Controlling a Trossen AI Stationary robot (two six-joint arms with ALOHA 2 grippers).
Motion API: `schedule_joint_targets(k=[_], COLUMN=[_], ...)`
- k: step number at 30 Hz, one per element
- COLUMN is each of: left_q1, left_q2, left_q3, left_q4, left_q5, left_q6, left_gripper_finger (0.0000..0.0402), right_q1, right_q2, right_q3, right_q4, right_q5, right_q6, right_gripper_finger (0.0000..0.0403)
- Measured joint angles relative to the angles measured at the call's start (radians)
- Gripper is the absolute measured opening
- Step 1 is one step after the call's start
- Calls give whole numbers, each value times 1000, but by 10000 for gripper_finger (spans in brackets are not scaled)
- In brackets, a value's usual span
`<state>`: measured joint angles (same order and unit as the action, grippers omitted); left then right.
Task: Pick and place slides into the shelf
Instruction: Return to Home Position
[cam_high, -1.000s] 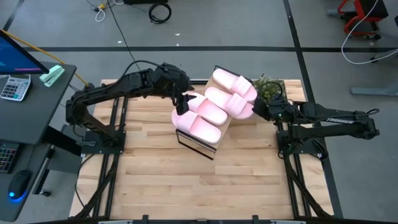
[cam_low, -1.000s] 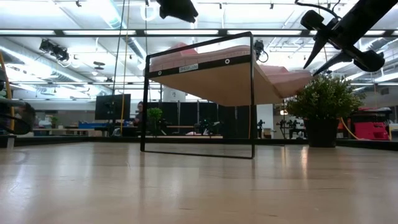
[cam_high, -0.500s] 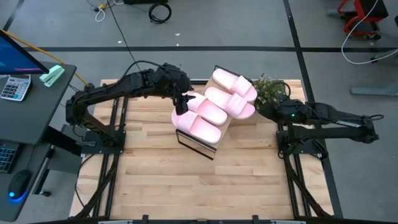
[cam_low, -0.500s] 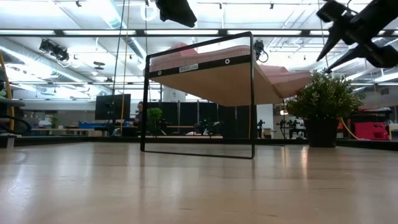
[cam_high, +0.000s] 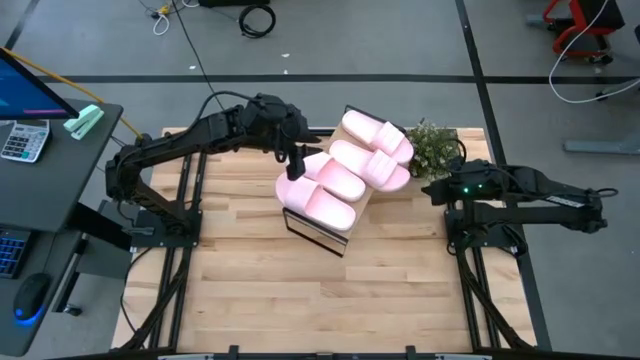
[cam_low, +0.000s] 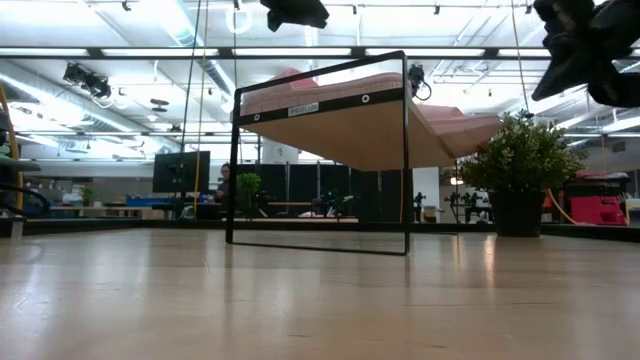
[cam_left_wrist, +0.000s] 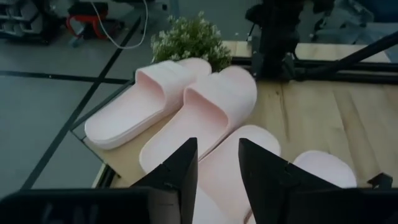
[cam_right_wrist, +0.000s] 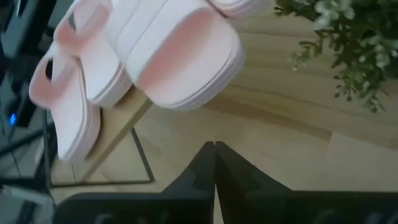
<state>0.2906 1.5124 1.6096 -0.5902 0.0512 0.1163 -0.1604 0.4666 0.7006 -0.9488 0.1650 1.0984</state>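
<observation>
Butcher-block tabletop (cam_high: 250, 290) under us, and we see all four pale pink slides (cam_high: 335, 178) lying side by side on the shelf (cam_low: 350, 135) at the table's middle, some overhanging its board. We judge them light, soft foam, springy and a little grippy, so the wide strap or a sole's side edge is where we would pinch, and gently. Left gripper (cam_high: 293, 163) hovers above the slides on its own side, fingers parted, holding nothing; right gripper (cam_high: 437, 189) sits beside the potted plant (cam_high: 432, 146), fingers pressed together, empty.
</observation>
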Motion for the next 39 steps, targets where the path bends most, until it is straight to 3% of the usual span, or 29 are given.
schedule_joint_targets(k=[7,11,15,22,28,34,39], left_q1=[-31,-47,-54,-55,-44,-45,-78], left_q2=[0,-2,-3,-34,-176,-354,-499], left_q3=[0,-17,-160,-361,-486,-755,-973], left_q4=[67,183,429,480,524,870,1032], left_q5=[77,88,101,62,-19,-121,-211], left_q6=[-29,-57,-177,-268,-206,-300,-346], left_gripper_finger=[100,77,45,6,9,8,5], right_q1=[0,0,0,0,0,0,0], right_q2=[-7,-7,-7,-7,-7,-6,2], right_q3=[63,131,192,241,241,241,241], right_q4=[-26,-92,-153,-206,-205,-205,-205], right_q5=[-3,38,68,73,73,69,68], right_q6=[-252,-327,-365,-375,-371,-307,-237], right_gripper_finger=[4,3,2,1,1,0,0])
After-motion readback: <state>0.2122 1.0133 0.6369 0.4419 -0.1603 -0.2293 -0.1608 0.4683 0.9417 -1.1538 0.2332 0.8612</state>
